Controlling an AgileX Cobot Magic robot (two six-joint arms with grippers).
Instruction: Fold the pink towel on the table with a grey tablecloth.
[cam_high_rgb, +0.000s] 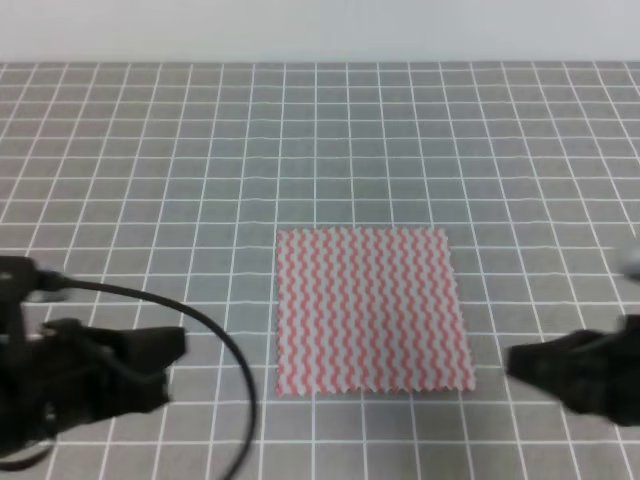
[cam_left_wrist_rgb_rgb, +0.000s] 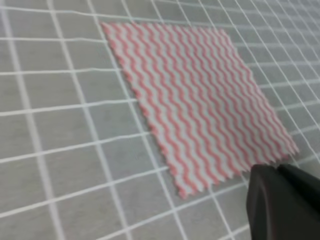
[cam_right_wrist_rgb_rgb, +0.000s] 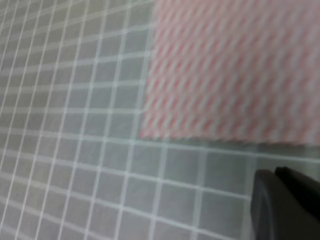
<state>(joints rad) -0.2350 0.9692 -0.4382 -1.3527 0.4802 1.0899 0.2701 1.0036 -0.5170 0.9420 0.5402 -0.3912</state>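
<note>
From the high view, you have the pink towel (cam_high_rgb: 372, 310) lying flat and fully spread on the desk (cam_high_rgb: 320, 150), square to the grid of its grey cloth and a little right of centre. Your left claw (cam_high_rgb: 165, 365) sits near the towel's near-left corner but apart from it; your right claw (cam_high_rgb: 520, 362) sits just beside the near-right corner, also not touching. Neither holds anything. Both look drawn together at the tips, though the view is too soft for you to be sure how far either is open.

In the left wrist view, the towel (cam_left_wrist_rgb_rgb: 200, 95) runs away diagonally, its zigzag edge lying tight to the desk (cam_left_wrist_rgb_rgb: 60, 150). Only a dark part of the left claw (cam_left_wrist_rgb_rgb: 282, 205) shows, at the lower right; you cannot tell its opening here.

In the right wrist view, blurred, the towel (cam_right_wrist_rgb_rgb: 230, 70) fills the upper right, and a sliver of the right claw (cam_right_wrist_rgb_rgb: 285, 205) shows below it.

Expect the cloth to be thin, light and limp, likely to slide or bunch on the desk. Take it by the near corners, pinching low.
</note>
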